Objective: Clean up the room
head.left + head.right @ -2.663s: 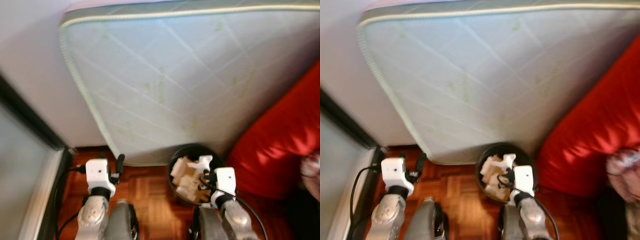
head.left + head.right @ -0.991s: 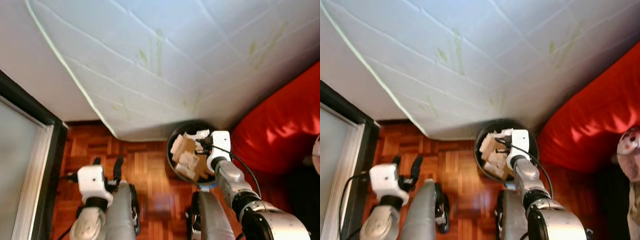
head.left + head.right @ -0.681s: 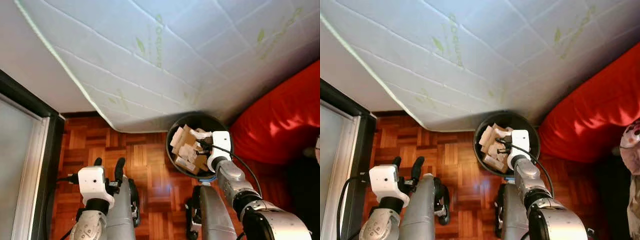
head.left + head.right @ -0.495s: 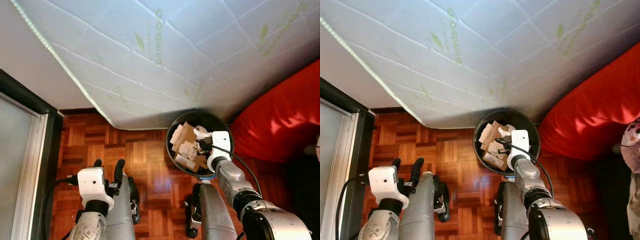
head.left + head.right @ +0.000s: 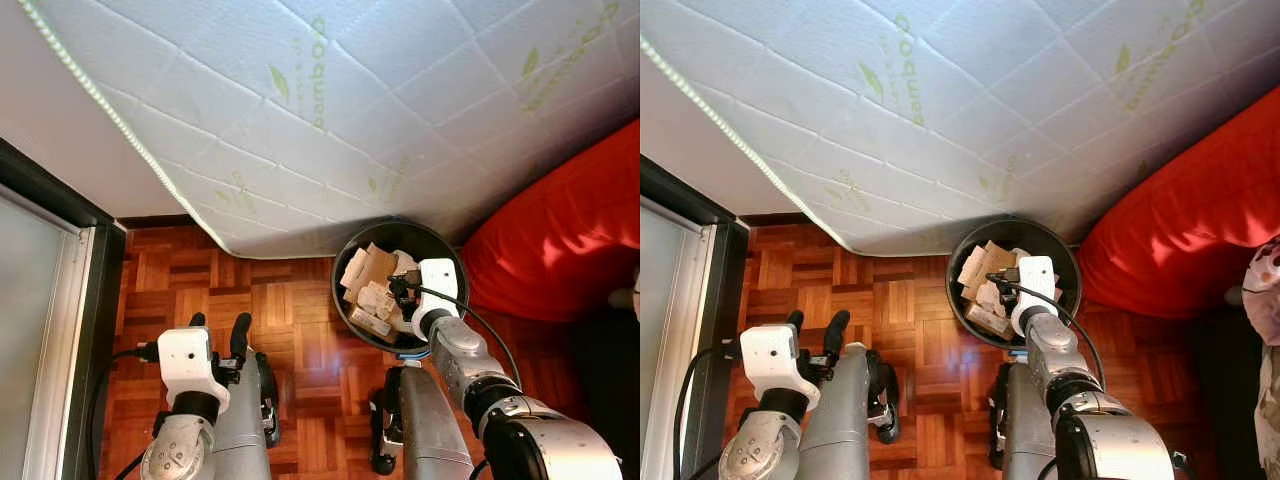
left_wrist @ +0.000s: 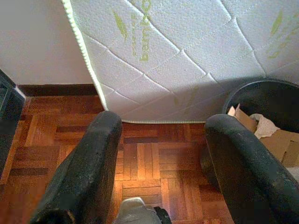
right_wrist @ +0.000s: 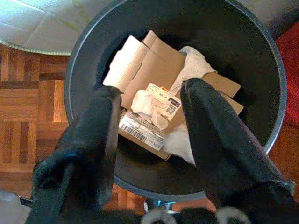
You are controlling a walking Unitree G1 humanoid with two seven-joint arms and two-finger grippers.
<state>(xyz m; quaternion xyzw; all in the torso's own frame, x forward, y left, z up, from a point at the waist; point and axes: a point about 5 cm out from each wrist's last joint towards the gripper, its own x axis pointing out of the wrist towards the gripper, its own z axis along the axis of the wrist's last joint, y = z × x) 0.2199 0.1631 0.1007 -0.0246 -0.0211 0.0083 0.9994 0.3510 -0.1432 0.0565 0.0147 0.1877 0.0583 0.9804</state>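
Observation:
A round black bin (image 5: 343, 300) stands on the parquet floor at the foot of a leaning white mattress. It holds folded cardboard (image 7: 149, 70), a labelled box piece and crumpled white paper (image 7: 194, 63). My right gripper (image 5: 400, 290) hangs just above the bin's contents, open, with nothing between its fingers (image 7: 98, 130). My left gripper (image 5: 218, 325) is low on the left over bare floor, open and holding nothing; its wrist view shows the bin's rim (image 6: 261, 88) off to one side.
The quilted mattress (image 5: 350, 110) overhangs the bin from behind. A red cushion (image 5: 560, 240) presses close on the bin's right. A dark-framed glass panel (image 5: 50, 330) runs along the left. Open parquet (image 5: 290, 310) lies between the panel and the bin.
The camera has tipped down and closer to the bin. My right arm reached forward over the bin and now holds still there. The left gripper has barely moved.

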